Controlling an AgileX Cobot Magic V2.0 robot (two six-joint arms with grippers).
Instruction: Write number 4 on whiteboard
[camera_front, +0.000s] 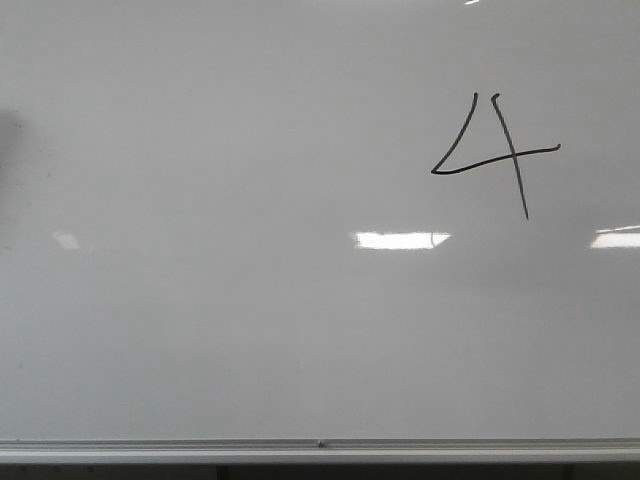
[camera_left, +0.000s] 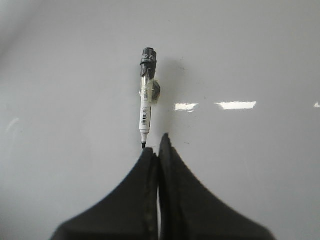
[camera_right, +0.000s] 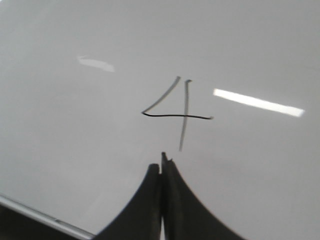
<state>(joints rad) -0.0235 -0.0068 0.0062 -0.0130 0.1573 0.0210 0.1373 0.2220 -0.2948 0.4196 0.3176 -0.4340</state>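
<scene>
The whiteboard (camera_front: 250, 330) fills the front view, with a thin black number 4 (camera_front: 495, 155) drawn at its upper right. In the right wrist view the number 4 (camera_right: 180, 112) lies just beyond my right gripper (camera_right: 162, 162), which is shut with nothing between its fingers. In the left wrist view my left gripper (camera_left: 156, 149) is shut and empty. A white marker (camera_left: 145, 107) with a dark end lies on the board (camera_left: 260, 60) just ahead of it, its bare black tip close to the left fingertip (camera_left: 149, 154). Neither gripper shows in the front view.
A silver frame rail (camera_front: 320, 447) runs along the board's bottom edge and also crosses a corner of the right wrist view as the rail (camera_right: 40, 216). Bright rectangular light reflections (camera_front: 400, 239) sit on the glossy surface. A dark shadow (camera_front: 8, 140) touches the left edge.
</scene>
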